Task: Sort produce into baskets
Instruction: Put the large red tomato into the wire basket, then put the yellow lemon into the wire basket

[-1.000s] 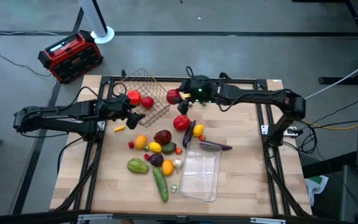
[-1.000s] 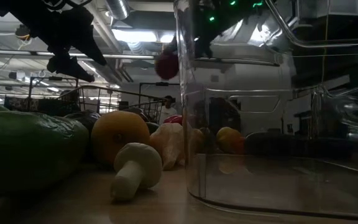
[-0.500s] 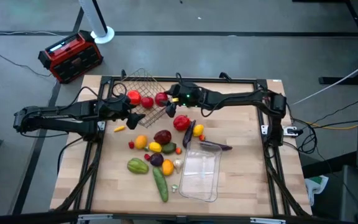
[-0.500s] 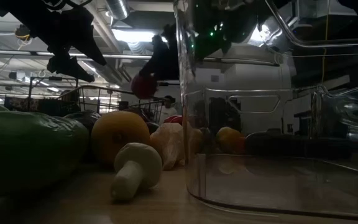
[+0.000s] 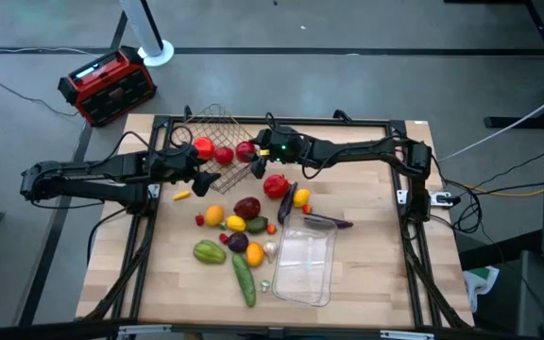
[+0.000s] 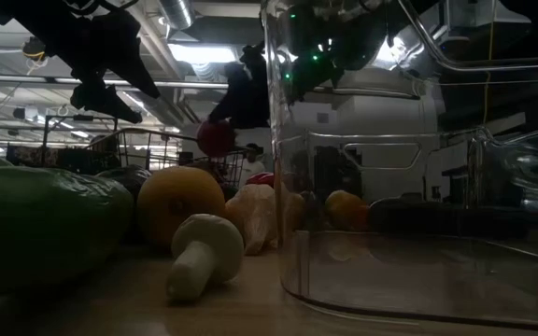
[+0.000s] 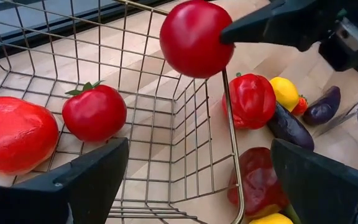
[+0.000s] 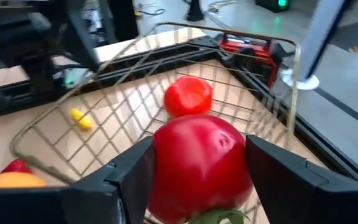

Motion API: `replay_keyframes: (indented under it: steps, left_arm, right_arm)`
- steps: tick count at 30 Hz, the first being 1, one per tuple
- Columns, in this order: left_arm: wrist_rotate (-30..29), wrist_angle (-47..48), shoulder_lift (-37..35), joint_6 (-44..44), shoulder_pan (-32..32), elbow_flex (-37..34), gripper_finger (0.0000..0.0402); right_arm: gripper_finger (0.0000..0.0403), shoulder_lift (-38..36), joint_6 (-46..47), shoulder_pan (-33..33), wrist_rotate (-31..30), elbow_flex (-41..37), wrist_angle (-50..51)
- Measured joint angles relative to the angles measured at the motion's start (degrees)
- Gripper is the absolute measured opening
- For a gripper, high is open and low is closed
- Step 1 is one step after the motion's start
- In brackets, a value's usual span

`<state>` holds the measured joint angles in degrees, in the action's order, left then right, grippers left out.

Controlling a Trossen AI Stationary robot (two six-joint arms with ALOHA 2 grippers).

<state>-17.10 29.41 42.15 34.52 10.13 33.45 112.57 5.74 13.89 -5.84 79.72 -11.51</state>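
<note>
Holding a smooth, rigid red fruit point(image 7: 195, 37) across its middle, our right end effector point(image 5: 251, 151) hovers above the wire basket point(image 5: 217, 126); left end effector point(image 5: 203, 173) wide open.

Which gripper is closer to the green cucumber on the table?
Neither clearly. The left gripper is open beside the wire basket; the right gripper holds a red fruit above the basket's rim, both beyond the cucumber.

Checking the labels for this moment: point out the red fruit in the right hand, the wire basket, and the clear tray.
red fruit point(image 7: 196, 37), left wrist view, middle of its round body
wire basket point(image 7: 230, 143), left wrist view, its near rim wire
clear tray point(image 5: 321, 276), high view, its right wall
</note>
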Motion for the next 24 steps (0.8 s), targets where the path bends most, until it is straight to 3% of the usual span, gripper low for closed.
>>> replay_keyframes:
  steps: [24]
  left_arm:
    - [0.0, -0.6, 0.0, -3.4, 0.0, 0.0, 0.0389]
  right_arm:
    - [0.0241, 0.0, 2.4, 0.0, -1.1, 0.0, -2.0]
